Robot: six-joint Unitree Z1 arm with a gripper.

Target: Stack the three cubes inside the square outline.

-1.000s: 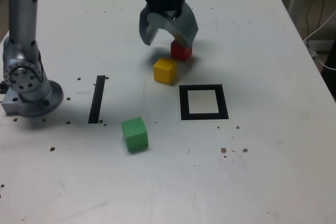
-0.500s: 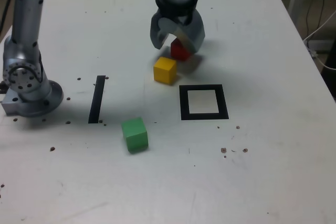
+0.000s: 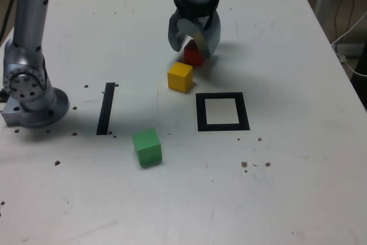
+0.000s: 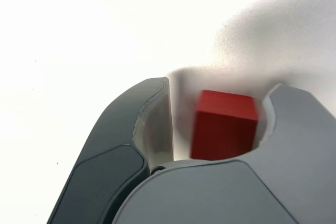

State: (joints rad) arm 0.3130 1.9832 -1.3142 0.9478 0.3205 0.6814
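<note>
- Two spread fingers of the hand (image 4: 223, 116) stand around the red cube (image 4: 223, 124); the wrist view shows a gap on one side of it, which the exterior view hides.
- Only the exterior view shows the yellow cube (image 3: 180, 77), just beside the red one, and the green cube (image 3: 147, 147), well apart toward the exterior view's bottom.
- That view alone gives the square outline (image 3: 201, 113), its white centre bare, right of the yellow cube.
- Left of the outline lies the black strip (image 3: 106, 108).
- All three cubes sit inside the bench's edges (image 3: 298, 182).
- Open surface stretches right of the outline, while the yellow cube crowds the hand's near side.
</note>
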